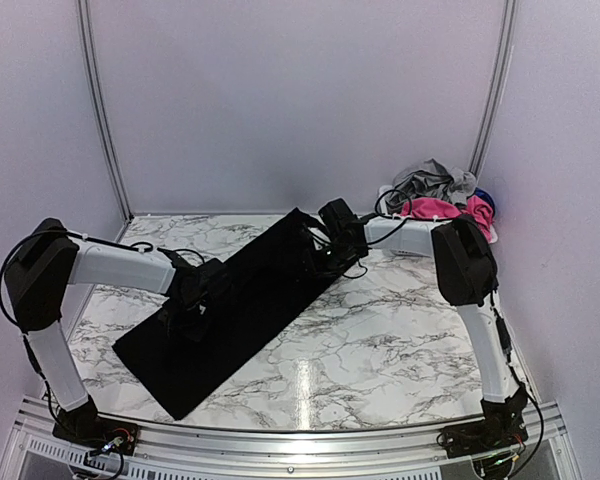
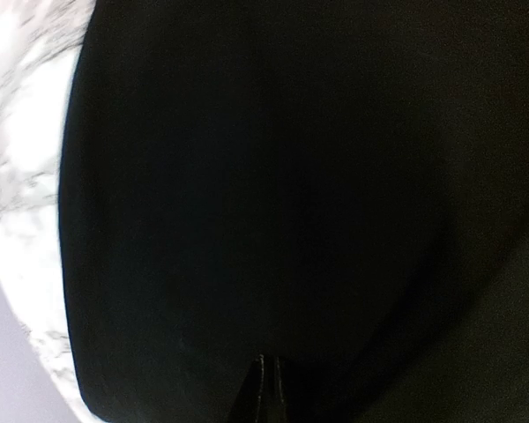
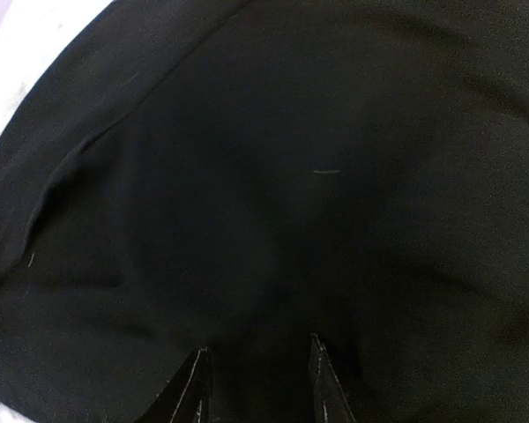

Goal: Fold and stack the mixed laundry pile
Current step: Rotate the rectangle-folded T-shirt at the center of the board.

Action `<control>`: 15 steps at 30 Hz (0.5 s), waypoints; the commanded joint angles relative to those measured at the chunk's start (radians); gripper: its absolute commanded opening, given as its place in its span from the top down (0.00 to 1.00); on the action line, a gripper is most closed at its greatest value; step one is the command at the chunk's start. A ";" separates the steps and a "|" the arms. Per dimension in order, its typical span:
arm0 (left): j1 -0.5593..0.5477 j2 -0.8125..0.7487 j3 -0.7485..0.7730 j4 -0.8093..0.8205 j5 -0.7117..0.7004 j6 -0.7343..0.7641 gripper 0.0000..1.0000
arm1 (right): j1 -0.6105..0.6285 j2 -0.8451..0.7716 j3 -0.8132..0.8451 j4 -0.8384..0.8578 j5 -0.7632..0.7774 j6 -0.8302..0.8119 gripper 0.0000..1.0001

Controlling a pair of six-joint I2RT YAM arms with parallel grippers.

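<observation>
A large black cloth [image 1: 235, 310] lies spread flat in a long diagonal strip across the marble table. My left gripper [image 1: 194, 316] is low on its near left part. In the left wrist view its fingers [image 2: 266, 359] are pressed together with their tips sunk in the dark fabric [image 2: 273, 194]. My right gripper [image 1: 326, 258] is at the strip's far right end. There its two fingers [image 3: 257, 348] stand apart, tips down on the black cloth [image 3: 282, 176] with only flat fabric between them. The remaining laundry pile [image 1: 438, 196], grey, pink and a bit of dark blue, is heaped at the back right corner.
Bare marble table top [image 1: 380, 330] lies right of the cloth and along its near left edge [image 2: 26, 159]. Pale booth walls close in the back and both sides, and the pile leans against the right wall.
</observation>
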 commanded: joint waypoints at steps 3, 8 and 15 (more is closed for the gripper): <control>-0.268 0.061 0.072 -0.012 0.440 -0.192 0.93 | -0.134 0.092 0.115 -0.145 0.149 -0.133 0.60; -0.307 0.012 0.177 -0.017 0.475 -0.268 0.87 | -0.140 0.022 0.189 -0.178 0.138 -0.148 0.59; -0.189 -0.072 0.232 -0.043 0.459 -0.221 0.82 | -0.057 -0.195 -0.046 -0.094 0.053 -0.066 0.59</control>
